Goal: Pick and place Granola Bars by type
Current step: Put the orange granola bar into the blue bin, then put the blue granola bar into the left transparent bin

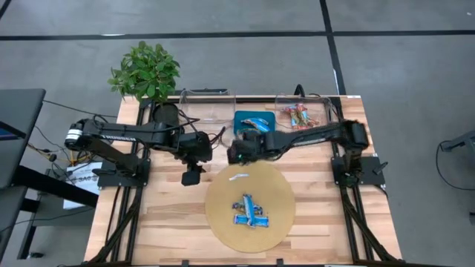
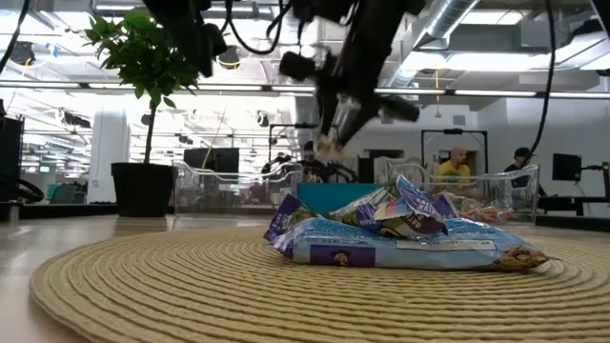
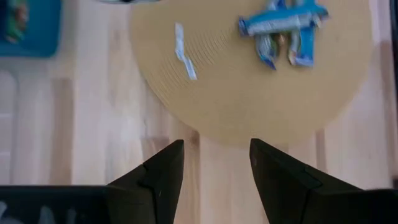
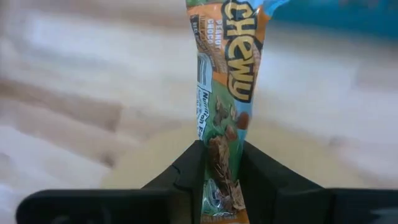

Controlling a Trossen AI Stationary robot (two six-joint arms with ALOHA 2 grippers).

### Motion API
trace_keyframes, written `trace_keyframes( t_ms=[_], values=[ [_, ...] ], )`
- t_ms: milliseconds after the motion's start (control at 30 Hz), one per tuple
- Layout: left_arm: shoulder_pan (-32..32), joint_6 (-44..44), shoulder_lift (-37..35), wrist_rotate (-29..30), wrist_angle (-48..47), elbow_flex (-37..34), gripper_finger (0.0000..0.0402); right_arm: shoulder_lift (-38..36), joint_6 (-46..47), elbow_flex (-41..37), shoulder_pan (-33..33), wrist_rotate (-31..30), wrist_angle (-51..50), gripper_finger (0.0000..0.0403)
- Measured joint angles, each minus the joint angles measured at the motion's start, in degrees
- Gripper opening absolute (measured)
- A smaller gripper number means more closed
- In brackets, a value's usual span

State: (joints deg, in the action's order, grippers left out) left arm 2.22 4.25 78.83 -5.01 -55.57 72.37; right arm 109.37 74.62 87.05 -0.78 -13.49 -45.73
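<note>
Over the table, high view: the right gripper (image 1: 239,150) is stretched toward the middle, above the far edge of the round woven mat (image 1: 223,211); its jaws cannot be made out from up here.
Left arm, high view: the left gripper (image 1: 192,173) hangs over bare wood just beside the mat's left rim.
Bars on the mat, high view: a small pile of blue bars (image 1: 251,211) lies near the mat's centre, and a pale strip of wrapper (image 1: 238,176) lies apart from them toward the far edge.
Bins, high view: a teal tray (image 1: 239,119) holding a blue bar sits behind the mat, between two clear bins; the right bin holds red-and-tan bars (image 1: 297,116).
Plant, high view: a potted plant (image 1: 146,73) stands at the far left corner.
Low view: the pile of blue bars (image 2: 400,233) fills the foreground on the mat; the right gripper (image 2: 335,129) hangs above and behind it.
Left wrist view: the left gripper's (image 3: 214,168) jaws are spread with nothing between them; the mat and blue bars (image 3: 283,31) lie ahead.
Right wrist view: the right gripper's (image 4: 222,171) jaws pinch a green-and-orange bar (image 4: 227,93) by one end, held clear of the table.
</note>
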Motion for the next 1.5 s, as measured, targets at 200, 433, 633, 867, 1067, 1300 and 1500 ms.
trace_keyframes(
  t_ms=[200,433,633,867,1067,1300,1500],
  values=[
    [0.0,3.0,0.0,7.6,6.5,0.0,0.0176,-6.9,-8.2,0.0,6.3,-3.7,-7.1,0.0071],
    [0.0,7.2,0.0,21.1,13.5,0.0,0.0176,-10.3,-21.1,0.1,14.9,-1.5,-8.3,0.0071],
    [-0.6,11.0,0.0,26.1,15.7,0.0,0.0176,-9.5,-31.5,0.0,20.4,5.0,-8.6,0.0072],
    [-1.5,16.1,0.0,26.4,15.5,0.0,0.0176,-7.1,-42.9,0.0,21.9,7.3,-7.8,0.0072],
    [-1.5,19.8,0.0,26.3,15.2,0.0,0.0176,-6.8,-50.4,0.0,21.9,7.4,-7.8,0.0107],
    [-1.5,20.6,0.0,24.2,15.1,0.0,0.0176,-6.8,-54.1,0.0,22.2,7.8,-7.8,0.0174],
    [-1.5,20.8,0.0,18.4,15.1,0.0,0.0176,-9.8,-61.6,-0.1,17.8,17.4,-8.0,0.0206]
  ],
)
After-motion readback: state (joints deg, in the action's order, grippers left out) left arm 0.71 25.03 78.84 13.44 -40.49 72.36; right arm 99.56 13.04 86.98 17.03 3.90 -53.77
